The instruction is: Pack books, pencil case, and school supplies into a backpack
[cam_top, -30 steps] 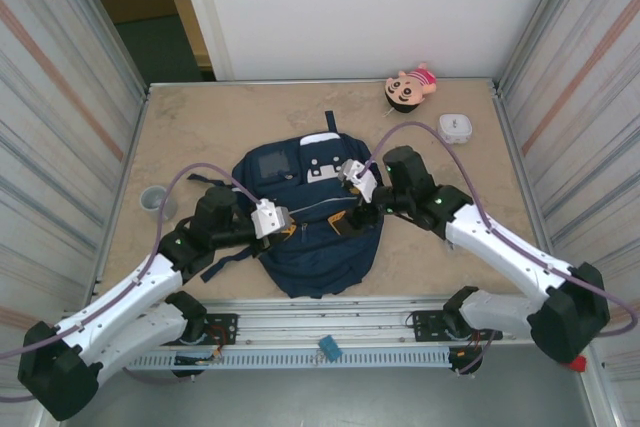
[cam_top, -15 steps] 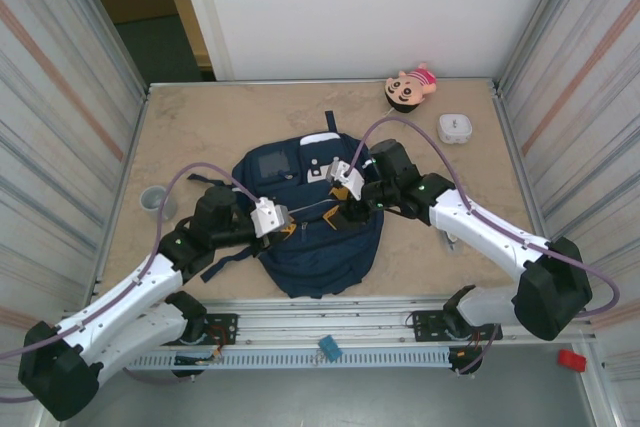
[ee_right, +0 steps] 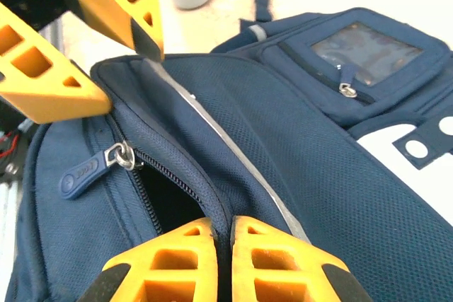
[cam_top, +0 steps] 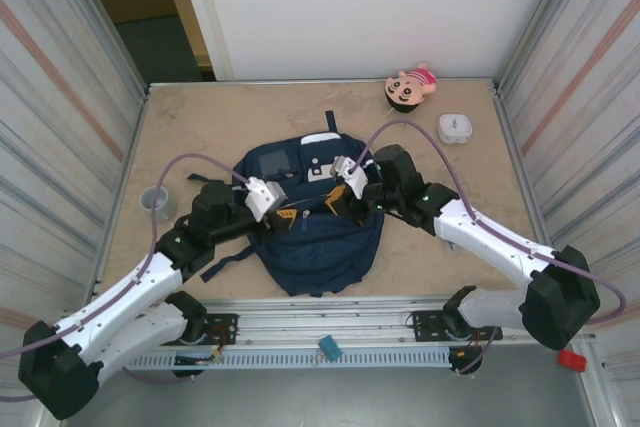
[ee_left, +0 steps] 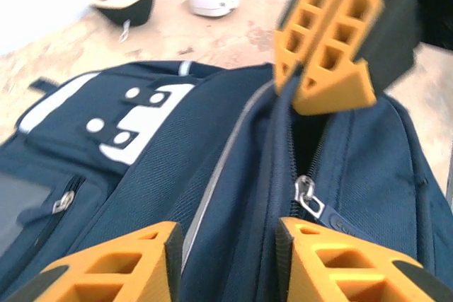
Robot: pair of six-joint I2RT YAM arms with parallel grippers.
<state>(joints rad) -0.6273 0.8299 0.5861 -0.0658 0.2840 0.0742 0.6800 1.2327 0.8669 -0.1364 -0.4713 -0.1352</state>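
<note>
Lying flat at the middle of the worktop (cam_top: 200, 127), the navy backpack (cam_top: 310, 237) has its main zip partly undone, a dark gap showing beside the zipper pull (ee_right: 85, 171). The right pincer (ee_right: 223, 228) is closed tight, its two orange fingers pressed together on the fabric lip along that opening. The left pincer (ee_left: 226, 228) stands partly open just opposite. Its fingers straddle the zip seam near the pull without clamping anything. The two pincers face each other closely over the bag's upper half. A grey cup (cam_top: 156, 200) sits near the left edge of the worktop. A plush doll (cam_top: 410, 87) and a white square box (cam_top: 455, 128) lie at the far right corner.
</note>
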